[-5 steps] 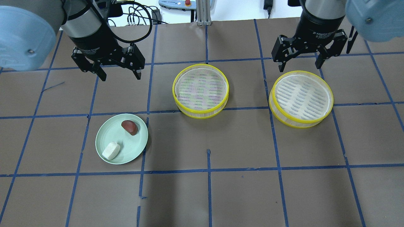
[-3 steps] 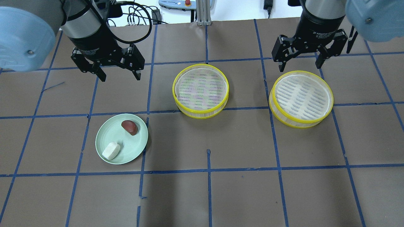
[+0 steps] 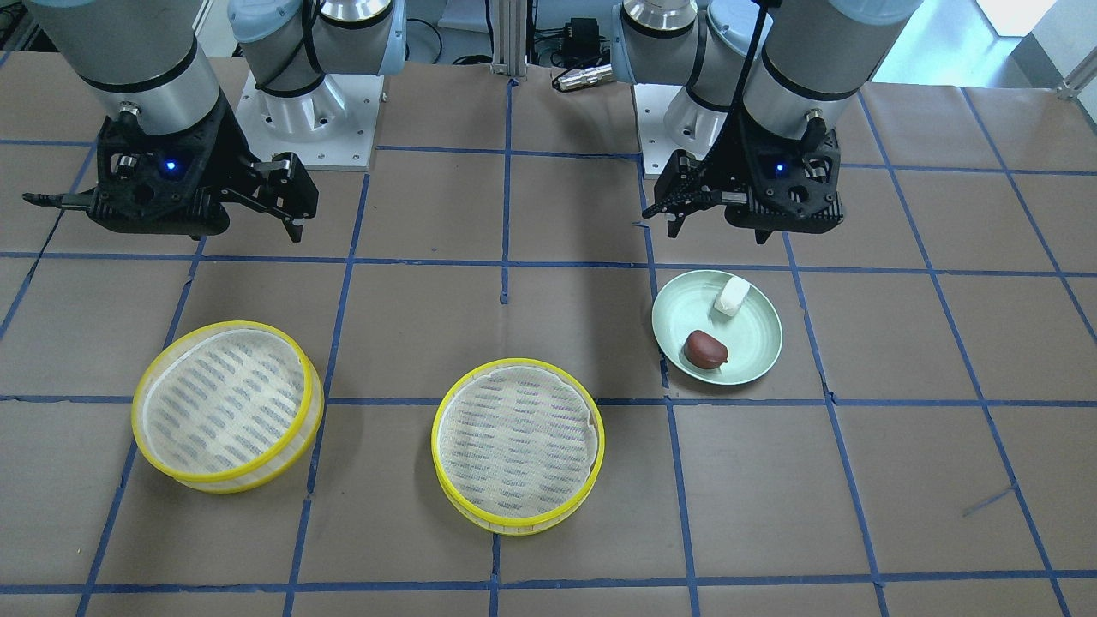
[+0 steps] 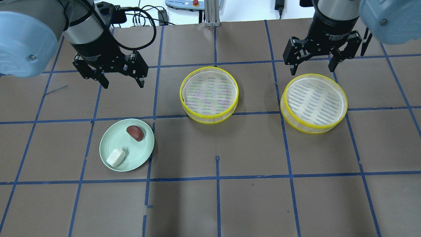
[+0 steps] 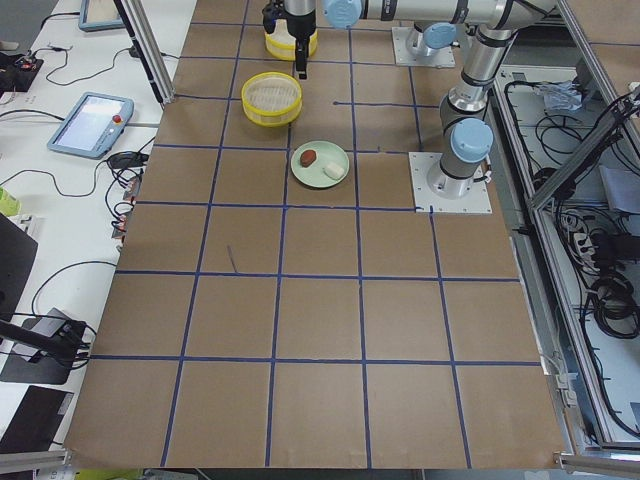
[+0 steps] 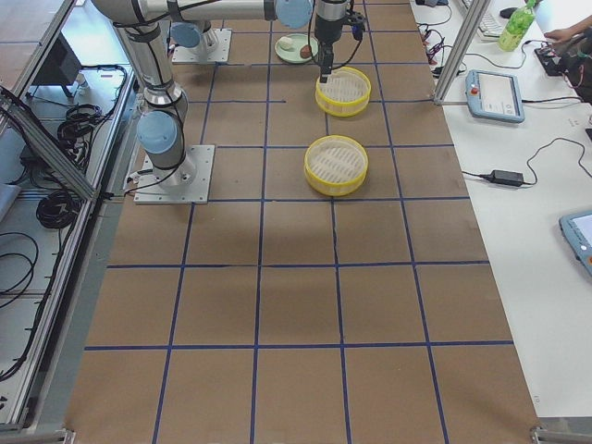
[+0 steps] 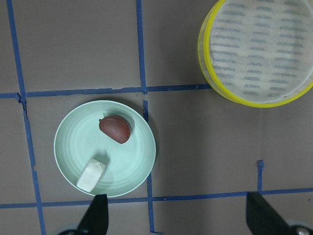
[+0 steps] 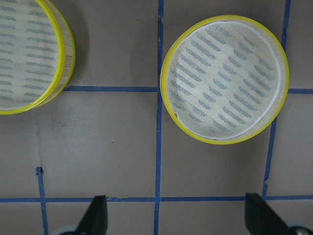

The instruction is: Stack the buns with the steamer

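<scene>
A white oblong bun point(image 4: 115, 157) and a reddish-brown bun point(image 4: 135, 133) lie apart on a pale green plate point(image 4: 139, 152). They also show in the left wrist view: the white bun point(image 7: 91, 175) and the brown bun point(image 7: 116, 129). Two empty yellow-rimmed steamers stand on the table, one in the middle point(image 4: 209, 94) and one at the right point(image 4: 313, 102). My left gripper point(image 4: 123, 85) is open and empty, in the air on the far side of the plate. My right gripper point(image 4: 312, 70) is open and empty, above the far edge of the right steamer.
The table is covered in brown paper with a grid of blue tape point(image 4: 217, 177). The robot bases point(image 3: 308, 111) stand at the table's edge in the front-facing view. Cables and a pendant lie beyond the far edge in the overhead view.
My left gripper has moved a little nearer to the plate, still open. The right gripper, buns, plate and steamers have stayed put.
</scene>
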Robot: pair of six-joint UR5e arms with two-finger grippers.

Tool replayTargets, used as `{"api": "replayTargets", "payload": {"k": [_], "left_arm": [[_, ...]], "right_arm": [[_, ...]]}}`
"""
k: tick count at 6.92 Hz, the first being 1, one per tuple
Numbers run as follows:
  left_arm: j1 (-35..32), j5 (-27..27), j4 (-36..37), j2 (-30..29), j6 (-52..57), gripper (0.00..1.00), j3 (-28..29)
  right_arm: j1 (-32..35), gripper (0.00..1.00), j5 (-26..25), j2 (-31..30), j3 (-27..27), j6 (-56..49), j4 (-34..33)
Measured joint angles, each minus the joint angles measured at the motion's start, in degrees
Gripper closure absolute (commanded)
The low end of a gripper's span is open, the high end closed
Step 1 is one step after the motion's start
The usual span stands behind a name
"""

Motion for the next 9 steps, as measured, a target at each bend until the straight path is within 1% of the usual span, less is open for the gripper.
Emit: {"api": "replayTargets", "payload": {"k": [1,2,3,4,5,6,7,9], "left_arm": [[3.11,-0.03,0.47,-0.22,3.71,0.03,-3.76],[6.8,0.13,2.55,-0.59,8.92,0.06,-8.89],[9.5,1.66,7.57,-1.87,13.88,0.07,-14.36],[10.72,4.0,13.98,-4.57,17.33,0.24,-19.49],[11.18,5.17,18.96,-7.9,19.57,0.45,-23.54],[11.31,5.75,21.13,-10.25,20.61,0.84,-25.88],[11.34,6.11,21.92,-11.57,20.96,1.0,-26.86],[11.37,6.03,22.07,-11.94,20.74,1.0,-25.68]], "right_arm": [[-0.02,0.0,-0.01,0.0,0.0,-0.04,0.0],[-0.02,0.0,-0.01,0.0,-0.01,-0.11,0.0],[-0.08,0.0,0.01,0.03,0.01,-0.26,-0.03],[-0.15,0.0,0.03,0.08,0.05,-0.44,0.01],[-0.29,0.0,0.05,0.12,0.09,-0.51,0.16],[-0.55,0.0,0.21,0.14,0.1,-0.57,0.18],[-0.67,0.0,0.33,0.14,0.14,-0.61,0.19],[-0.73,0.0,0.29,0.17,0.34,-0.76,0.13]]}}
